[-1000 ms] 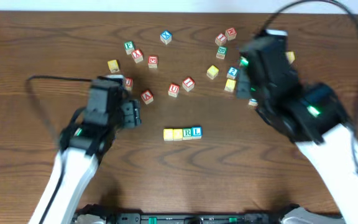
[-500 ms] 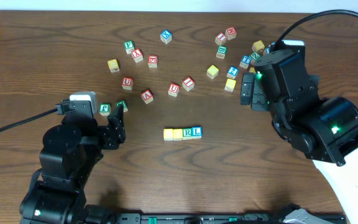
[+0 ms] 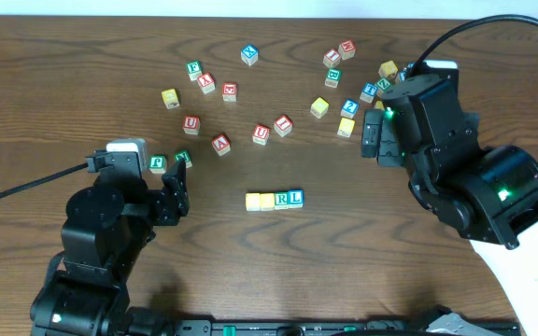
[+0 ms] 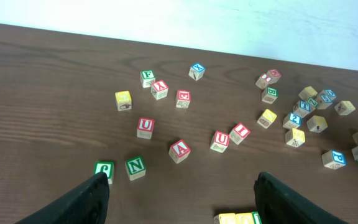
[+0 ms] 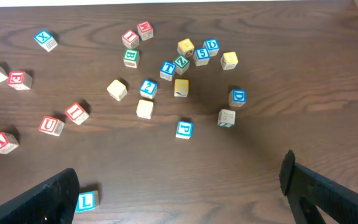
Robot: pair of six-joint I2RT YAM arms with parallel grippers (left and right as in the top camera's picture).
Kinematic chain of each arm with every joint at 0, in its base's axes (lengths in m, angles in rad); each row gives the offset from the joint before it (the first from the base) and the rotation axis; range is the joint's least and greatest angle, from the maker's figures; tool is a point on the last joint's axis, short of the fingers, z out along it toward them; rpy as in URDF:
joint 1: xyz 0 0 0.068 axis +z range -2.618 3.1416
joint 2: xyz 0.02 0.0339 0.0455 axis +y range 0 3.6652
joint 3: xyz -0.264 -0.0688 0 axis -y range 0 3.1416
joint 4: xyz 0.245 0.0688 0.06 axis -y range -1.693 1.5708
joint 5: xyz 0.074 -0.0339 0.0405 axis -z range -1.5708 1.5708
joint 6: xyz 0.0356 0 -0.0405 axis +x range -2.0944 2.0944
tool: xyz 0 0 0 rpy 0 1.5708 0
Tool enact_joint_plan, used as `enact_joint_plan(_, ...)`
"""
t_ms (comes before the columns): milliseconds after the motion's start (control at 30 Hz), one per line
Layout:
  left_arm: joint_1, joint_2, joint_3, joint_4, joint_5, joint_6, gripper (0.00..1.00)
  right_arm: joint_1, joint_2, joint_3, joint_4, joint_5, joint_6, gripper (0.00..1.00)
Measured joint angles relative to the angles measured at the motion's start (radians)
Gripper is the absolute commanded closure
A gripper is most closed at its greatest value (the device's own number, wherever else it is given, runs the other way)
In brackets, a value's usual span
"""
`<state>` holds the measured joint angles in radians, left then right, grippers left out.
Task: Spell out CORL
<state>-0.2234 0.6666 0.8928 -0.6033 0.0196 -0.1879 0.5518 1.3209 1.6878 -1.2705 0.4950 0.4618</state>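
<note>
The left gripper (image 3: 176, 189) is seen at lower left of the overhead view. Its arm comes up from the bottom edge and its fingers are aimed to the upper right. Its jaws are spread wide w/ nothing btwn them. A green P cube (image 3: 158, 162) and a green N cube (image 3: 183, 159) lie just above its tips, untouched.

The right gripper (image 3: 372, 136) is seen at upper right, its arm rising from the lower right corner and its fingers turned left. Its jaws are likewise spread wide and empty, just beside a cluster of loose cubes (image 3: 347, 108).

The CORL row (image 3: 275, 200) is laid on the table (image 3: 63, 56) at lower ctr of the overhead view, btwn the grippers and apart from both. Four cubes are set side by side in a straight line, touching. The left two are yellow-faced cubes (image 3: 260, 201), letters too small to be read. A green R cube (image 3: 281, 200) w/ white letter follows, then a blue L cube (image 3: 295, 198) w/ white letter at the right end.
</note>
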Motion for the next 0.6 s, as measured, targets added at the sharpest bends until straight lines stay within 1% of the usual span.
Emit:
enact_joint_plan(433,0.000,0.000,0.000,0.000,0.000,0.000,0.26,0.000,0.000,0.000,0.000,0.000,0.000,0.01)
enact_joint_plan(600,-0.001,-0.006,0.000,-0.053,0.000,0.000,0.27,0.000,0.000,0.000,0.000,0.000,0.000,0.01)
